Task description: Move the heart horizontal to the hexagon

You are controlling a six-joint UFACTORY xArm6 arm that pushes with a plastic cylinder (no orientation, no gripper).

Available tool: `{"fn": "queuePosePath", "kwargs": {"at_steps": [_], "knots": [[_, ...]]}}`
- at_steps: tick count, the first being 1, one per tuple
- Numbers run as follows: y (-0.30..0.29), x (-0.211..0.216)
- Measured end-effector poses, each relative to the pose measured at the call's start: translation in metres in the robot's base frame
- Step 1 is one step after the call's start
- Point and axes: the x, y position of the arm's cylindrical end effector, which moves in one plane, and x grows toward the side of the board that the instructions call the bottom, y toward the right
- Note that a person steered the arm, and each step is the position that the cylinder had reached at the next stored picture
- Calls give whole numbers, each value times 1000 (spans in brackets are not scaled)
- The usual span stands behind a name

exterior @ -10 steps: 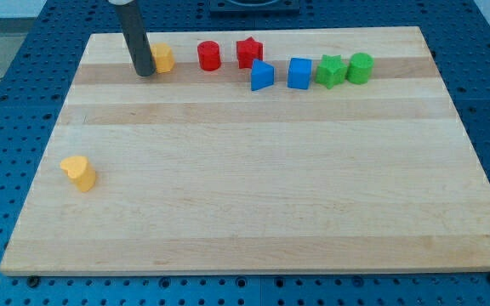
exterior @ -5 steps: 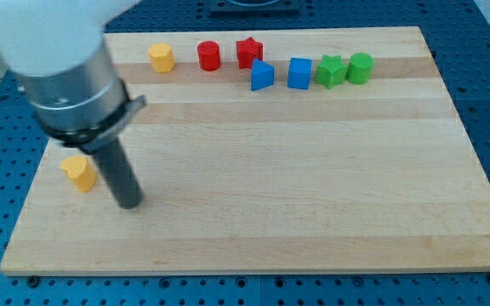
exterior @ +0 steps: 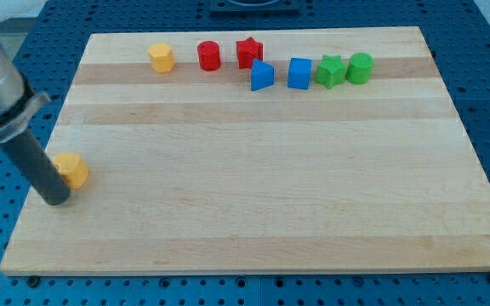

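My tip (exterior: 56, 201) sat against the yellow heart (exterior: 73, 169) at lower left, my end effector showing, while the yellow hexagon (exterior: 162, 58) waited far above, unaligned.

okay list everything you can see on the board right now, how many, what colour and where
yellow heart: 1, yellow, left edge of the board, lower half
yellow hexagon: 1, yellow, top row, leftmost
red cylinder: 1, red, top row, right of the hexagon
red star: 1, red, right of the red cylinder
blue triangle: 1, blue, just below-right of the red star
blue cube: 1, blue, right of the triangle
green star: 1, green, right of the cube
green cylinder: 1, green, rightmost
wooden board: 1, light wood
my tip: 1, dark, just left of and below the heart
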Motion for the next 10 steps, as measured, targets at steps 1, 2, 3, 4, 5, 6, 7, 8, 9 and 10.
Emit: {"fn": "queuePosePath", "kwargs": {"at_steps": [1,2,3,4,5,6,7,8,9,10], "knots": [[-8,-22],[9,-39],[14,-61],[27,-79],[30,-82],[28,-61],[36,-46],[54,-51],[65,-50],[59,-32]]}}
